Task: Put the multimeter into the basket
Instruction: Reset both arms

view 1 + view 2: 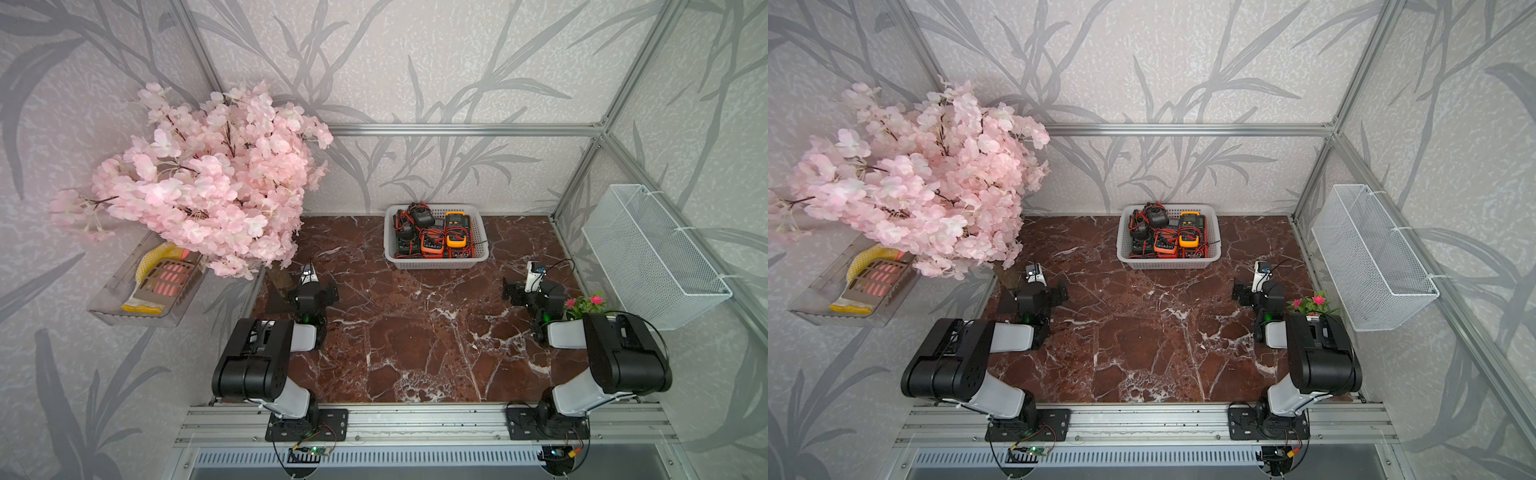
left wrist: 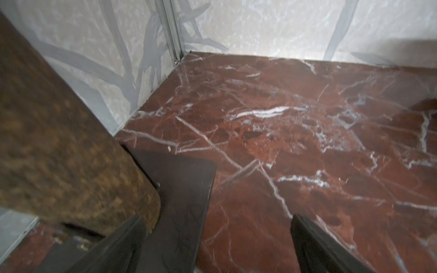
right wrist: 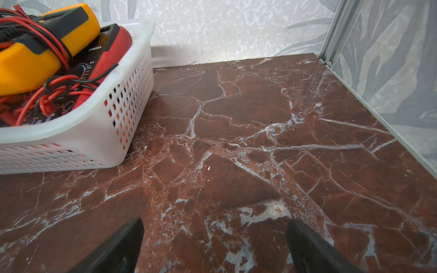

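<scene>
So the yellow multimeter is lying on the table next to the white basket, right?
No. The yellow multimeter is lying inside the white basket, not on the table next to it. The right wrist view shows it sitting within the basket's walls.

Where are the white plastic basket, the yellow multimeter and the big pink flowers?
white plastic basket (image 1: pixel 432 261): in a top view, on its front wall.
yellow multimeter (image 3: pixel 21 66): in the right wrist view, on its yellow casing.
big pink flowers (image 1: pixel 199 183): in a top view, middle of the blossoms.
</scene>
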Tool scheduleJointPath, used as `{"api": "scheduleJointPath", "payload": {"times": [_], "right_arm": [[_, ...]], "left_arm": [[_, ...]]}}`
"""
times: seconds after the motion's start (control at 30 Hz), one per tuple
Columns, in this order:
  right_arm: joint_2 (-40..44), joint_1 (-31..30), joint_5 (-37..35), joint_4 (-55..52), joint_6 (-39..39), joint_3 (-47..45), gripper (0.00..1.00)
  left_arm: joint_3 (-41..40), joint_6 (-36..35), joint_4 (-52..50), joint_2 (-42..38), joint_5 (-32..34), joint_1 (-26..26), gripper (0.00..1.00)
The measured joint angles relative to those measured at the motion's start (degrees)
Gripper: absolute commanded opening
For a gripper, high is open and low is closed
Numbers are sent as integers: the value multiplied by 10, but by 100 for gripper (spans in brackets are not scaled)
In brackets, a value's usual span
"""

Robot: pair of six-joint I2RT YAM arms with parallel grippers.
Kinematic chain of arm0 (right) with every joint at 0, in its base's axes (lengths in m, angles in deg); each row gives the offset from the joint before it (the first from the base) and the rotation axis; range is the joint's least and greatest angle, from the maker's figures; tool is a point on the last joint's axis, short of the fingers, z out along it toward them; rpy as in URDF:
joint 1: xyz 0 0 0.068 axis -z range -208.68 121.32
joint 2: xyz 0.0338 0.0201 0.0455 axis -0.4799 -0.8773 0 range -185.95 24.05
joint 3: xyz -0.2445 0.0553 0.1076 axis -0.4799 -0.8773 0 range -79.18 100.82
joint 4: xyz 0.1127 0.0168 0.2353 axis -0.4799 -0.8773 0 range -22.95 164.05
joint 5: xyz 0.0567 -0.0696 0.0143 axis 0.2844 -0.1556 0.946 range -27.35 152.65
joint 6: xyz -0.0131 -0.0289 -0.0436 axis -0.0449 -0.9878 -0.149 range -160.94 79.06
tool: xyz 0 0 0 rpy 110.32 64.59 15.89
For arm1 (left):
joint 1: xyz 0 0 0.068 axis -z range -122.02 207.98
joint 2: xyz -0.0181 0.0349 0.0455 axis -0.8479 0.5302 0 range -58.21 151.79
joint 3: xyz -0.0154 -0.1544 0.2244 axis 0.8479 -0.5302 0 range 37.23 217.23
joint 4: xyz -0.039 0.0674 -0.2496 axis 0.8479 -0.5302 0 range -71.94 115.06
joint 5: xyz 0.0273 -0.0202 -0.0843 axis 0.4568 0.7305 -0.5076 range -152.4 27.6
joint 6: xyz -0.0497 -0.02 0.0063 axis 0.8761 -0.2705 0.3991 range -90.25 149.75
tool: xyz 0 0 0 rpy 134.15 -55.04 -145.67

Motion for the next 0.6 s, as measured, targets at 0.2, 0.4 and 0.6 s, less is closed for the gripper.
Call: {"api": "scheduleJointPath", "payload": {"times": [0.2, 0.4, 0.6], "right_arm": [[0, 0, 0, 2, 0, 0, 99], [0, 0, 0, 3, 0, 0, 99], [0, 0, 0, 3, 0, 0, 99]], "left_arm": [[11, 4, -10, -3, -2, -3, 100], [11, 4, -15, -3, -5, -3, 100], [11, 4, -15, -3, -5, -3, 100]]}}
